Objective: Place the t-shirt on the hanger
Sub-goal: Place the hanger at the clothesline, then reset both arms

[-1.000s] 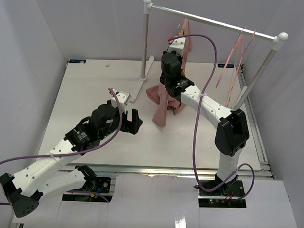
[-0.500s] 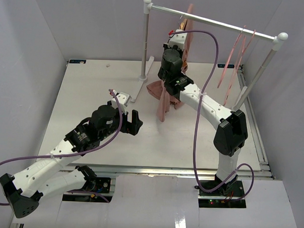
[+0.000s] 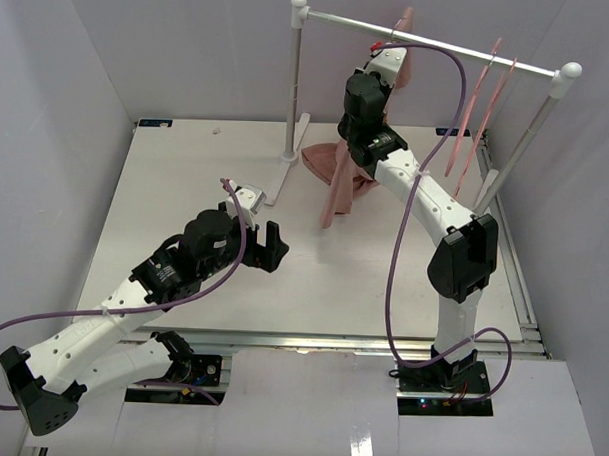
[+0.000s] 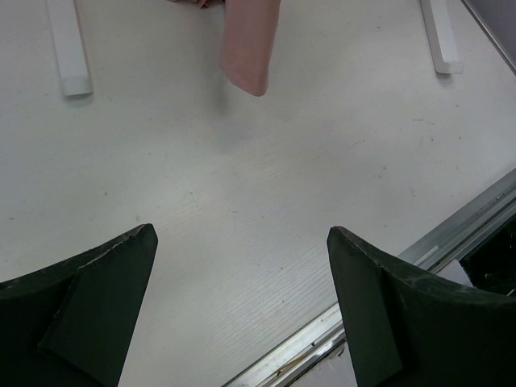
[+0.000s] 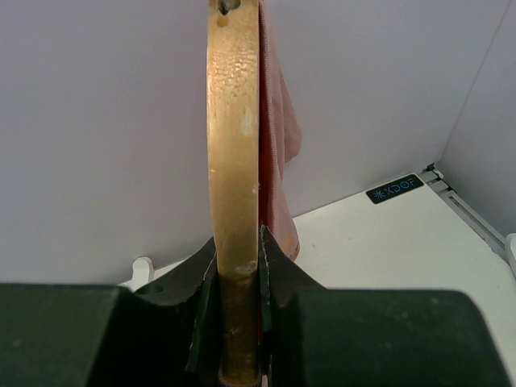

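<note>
Hanger (image 5: 234,161) and t-shirt (image 3: 338,184) risen — right end effector (image 5: 239,262) clamped.

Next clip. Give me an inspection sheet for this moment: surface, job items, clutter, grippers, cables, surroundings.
Surface: white table, no spills but small marks seen.
Job's things: wooden hanger held up at the rack's rail; whether it is hooked on cannot be told. The t-shirt drapes from it, hanging toward the table.
Clutter: nothing seen.
Grippers: right gripper shut on the hanger; left gripper open, holding nothing, over the table.
Cables: a purple cable loops along each arm; the right arm's loop arcs close to the rail.
Surroundings: pink wire hangers on the rail; plain walls around the table.
</note>
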Motion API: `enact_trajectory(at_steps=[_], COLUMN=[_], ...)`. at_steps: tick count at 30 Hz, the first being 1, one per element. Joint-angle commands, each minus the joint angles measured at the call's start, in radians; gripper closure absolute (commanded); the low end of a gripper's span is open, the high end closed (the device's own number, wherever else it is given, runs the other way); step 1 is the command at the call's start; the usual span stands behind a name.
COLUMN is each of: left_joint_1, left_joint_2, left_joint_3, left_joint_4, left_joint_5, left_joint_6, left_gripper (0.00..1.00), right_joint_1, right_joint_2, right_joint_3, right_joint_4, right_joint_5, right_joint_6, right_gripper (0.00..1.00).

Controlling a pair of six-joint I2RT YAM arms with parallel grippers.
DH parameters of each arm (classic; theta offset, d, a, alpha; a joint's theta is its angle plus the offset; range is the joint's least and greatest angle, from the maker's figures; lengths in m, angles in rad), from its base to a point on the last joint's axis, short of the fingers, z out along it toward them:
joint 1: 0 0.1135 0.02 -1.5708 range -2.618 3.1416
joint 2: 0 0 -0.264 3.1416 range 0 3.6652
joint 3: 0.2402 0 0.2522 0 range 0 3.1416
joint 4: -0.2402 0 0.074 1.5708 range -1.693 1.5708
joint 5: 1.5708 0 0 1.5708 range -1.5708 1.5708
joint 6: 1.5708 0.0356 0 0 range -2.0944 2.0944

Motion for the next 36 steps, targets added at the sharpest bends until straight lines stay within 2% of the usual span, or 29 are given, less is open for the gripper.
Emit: enact_trajectory(at_steps=[1, 7, 12, 17, 19, 20, 21, 26, 28, 29, 31, 36], left_joint_1=[0.001, 0.001, 0.001, 0.001, 0.001, 0.001, 0.001, 0.001, 0.001, 0.001, 0.001, 0.001], left_joint_2=[-0.008, -0.007, -0.010, -0.021, -0.024, -0.027, -0.029, -0.040, -0.044, -0.047, -0.048, -0.049], left_joint_3=[-0.005, -0.008, -0.007, -0.007, -0.005, -0.005, -0.003, 0.025, 0.043, 0.050, 0.069, 0.039], left_joint_4=[0.020, 0.021, 0.021, 0.021, 0.020, 0.018, 0.018, 0.011, 0.019, 0.023, 0.057, 0.215], left_joint_5=[0.013, 0.019, 0.025, 0.030, 0.033, 0.031, 0.032, 0.071, 0.091, 0.102, 0.135, 0.254], left_joint_6=[0.004, 0.002, -0.001, -0.002, -0.002, -0.002, -0.001, 0.003, 0.004, 0.002, -0.026, -0.112], left_gripper=[0.02, 0.02, 0.02, 0.02, 0.02, 0.02, 0.02, 0.02, 0.02, 0.02, 0.02, 0.02], right_joint_1=[-0.010, -0.033, -0.035, -0.035, -0.035, -0.034, -0.034, -0.033, -0.030, -0.028, -0.014, 0.009], right_joint_2=[0.010, 0.056, 0.038, 0.008, -0.009, -0.022, -0.028, -0.106, -0.149, -0.164, -0.209, -0.328], right_joint_3=[0.083, 0.144, 0.103, 0.079, 0.069, 0.065, 0.062, 0.041, 0.043, 0.042, 0.034, 0.027], right_joint_4=[0.046, -0.029, -0.062, -0.077, -0.076, -0.080, -0.084, -0.141, -0.199, -0.230, -0.310, -0.525], right_joint_5=[-0.008, -0.052, -0.070, -0.087, -0.098, -0.112, -0.123, -0.188, -0.226, -0.238, -0.256, -0.268], right_joint_6=[0.084, 0.130, 0.169, 0.171, 0.164, 0.155, 0.151, 0.127, 0.124, 0.123, 0.108, 0.092], right_gripper=[0.92, 0.92, 0.92, 0.83, 0.70, 0.57, 0.51, 0.32, 0.09, 0.02, 0.10, 0.10])
